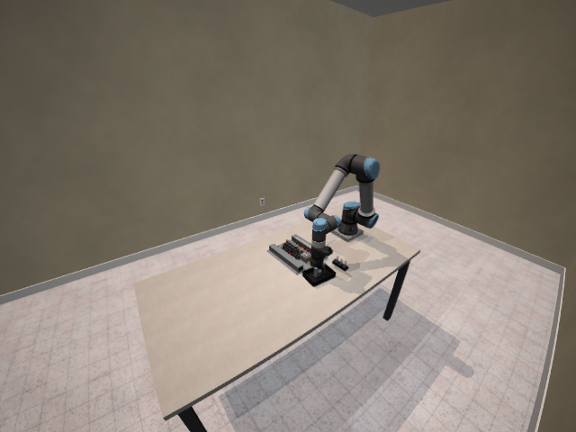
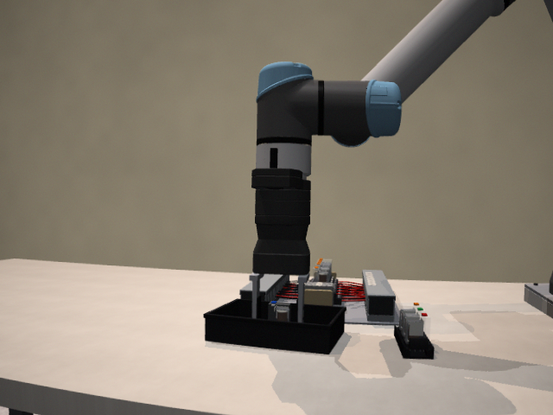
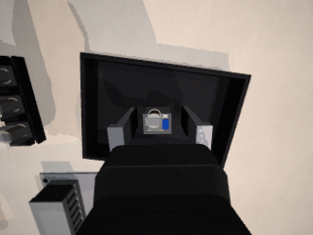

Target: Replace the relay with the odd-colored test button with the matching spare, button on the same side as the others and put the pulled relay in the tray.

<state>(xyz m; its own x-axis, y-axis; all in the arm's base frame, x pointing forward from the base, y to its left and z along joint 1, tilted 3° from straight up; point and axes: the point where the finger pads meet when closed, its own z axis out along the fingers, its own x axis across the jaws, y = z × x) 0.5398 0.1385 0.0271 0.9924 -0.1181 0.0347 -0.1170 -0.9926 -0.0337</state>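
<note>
And here's the long pale tabletop (image 1: 223, 316) (image 2: 111, 366) (image 3: 279, 59), cream-coloured with a dark edge, standing on black legs! On it sits a black open-topped tray (image 1: 331, 275) (image 2: 268, 337) (image 3: 89, 108); just beside that, a small black spare holder (image 1: 339, 265) (image 2: 418, 350) (image 3: 29, 98); near both lies a flat grey panel (image 1: 300, 272) (image 2: 357, 316) (image 3: 89, 182), and over by one end, the arm's square grey base plate (image 1: 348, 238) (image 2: 536, 296)!

Tray (image 1: 310, 281) (image 2: 272, 335) (image 3: 89, 108): black. Relay (image 2: 282, 311) (image 3: 154, 124) within: grey, blue button at its three o'clock in the wrist view. Spares' buttons: orange (image 2: 416, 303), green (image 2: 419, 309), red (image 2: 424, 314). Wires (image 2: 352, 290): red.
</note>
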